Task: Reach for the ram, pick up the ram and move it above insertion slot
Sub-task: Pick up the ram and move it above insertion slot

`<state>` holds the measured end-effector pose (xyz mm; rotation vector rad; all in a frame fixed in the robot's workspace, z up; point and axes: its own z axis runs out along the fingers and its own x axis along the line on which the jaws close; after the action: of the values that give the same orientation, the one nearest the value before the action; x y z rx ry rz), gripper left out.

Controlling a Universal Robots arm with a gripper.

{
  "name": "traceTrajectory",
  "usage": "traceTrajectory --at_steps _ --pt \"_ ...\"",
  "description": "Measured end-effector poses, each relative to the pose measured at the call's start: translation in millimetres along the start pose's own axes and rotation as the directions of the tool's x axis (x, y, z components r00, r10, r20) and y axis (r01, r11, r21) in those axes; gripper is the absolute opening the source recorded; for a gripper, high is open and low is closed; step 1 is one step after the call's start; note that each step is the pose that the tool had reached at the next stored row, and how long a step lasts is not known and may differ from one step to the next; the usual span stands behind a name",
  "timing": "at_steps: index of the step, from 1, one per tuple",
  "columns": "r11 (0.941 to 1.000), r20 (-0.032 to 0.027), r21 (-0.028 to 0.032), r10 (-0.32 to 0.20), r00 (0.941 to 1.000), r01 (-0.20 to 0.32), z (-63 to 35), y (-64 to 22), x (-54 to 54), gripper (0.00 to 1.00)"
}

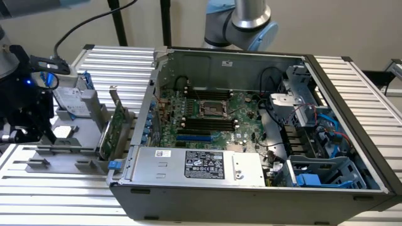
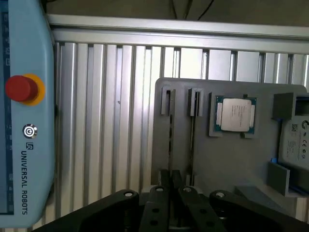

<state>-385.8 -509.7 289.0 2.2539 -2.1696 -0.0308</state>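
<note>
The ram (image 2: 170,140) appears edge-on as a thin dark strip held in my gripper above the grey holder (image 2: 231,164). My gripper (image 2: 172,186) is at one end of that strip, and its black fingers (image 2: 157,203) sit close together on either side of it. In the exterior view the gripper (image 1: 28,134) hangs at the left end of the holder (image 1: 63,150), above it. The black memory slots (image 1: 207,123) lie on the motherboard inside the open computer case, far to the exterior view's right of the gripper.
A wide green expansion card (image 1: 112,129) stands upright between the holder and the case wall (image 1: 150,94). A processor chip (image 2: 235,114) and a labelled drive (image 2: 297,140) rest in the holder. A Universal Robots pendant (image 2: 24,111) lies on the ribbed table. A second arm (image 1: 248,23) stands behind the case.
</note>
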Motion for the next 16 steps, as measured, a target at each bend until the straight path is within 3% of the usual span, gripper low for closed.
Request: traceTrajectory --at_steps 16 --pt "0.9998 0.0292 0.0014 -0.019 0.9994 0.019 -67.2 -47.7 1.5 0.14"
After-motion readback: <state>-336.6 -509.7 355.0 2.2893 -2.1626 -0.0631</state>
